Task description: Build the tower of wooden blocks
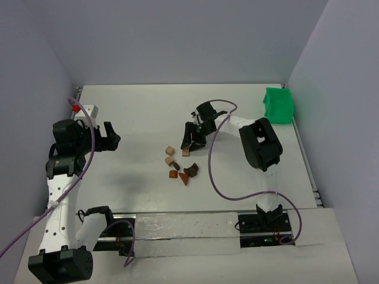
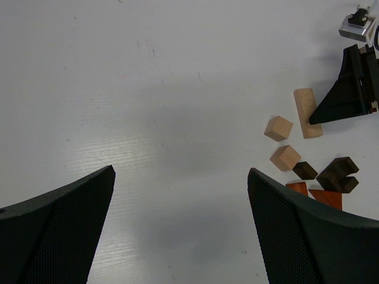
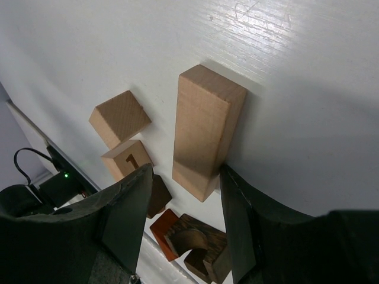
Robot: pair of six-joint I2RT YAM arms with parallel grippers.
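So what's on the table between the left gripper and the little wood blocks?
Nothing. Only bare white table lies between the left gripper and the wood blocks. The top external view shows this most clearly.

The top external camera looks steeply down from above and behind the arm bases, far enough off to hold the whole table [image 1: 136, 112]. The left wrist camera looks down past the left pincer [image 2: 180, 174] from well up, with the wood blocks [image 2: 299, 160] off beyond its right finger. The right wrist camera sits very close, the tan bar [image 3: 207, 130] just ahead between the fingers of the right pincer [image 3: 185, 173]. All three views share those blocks.
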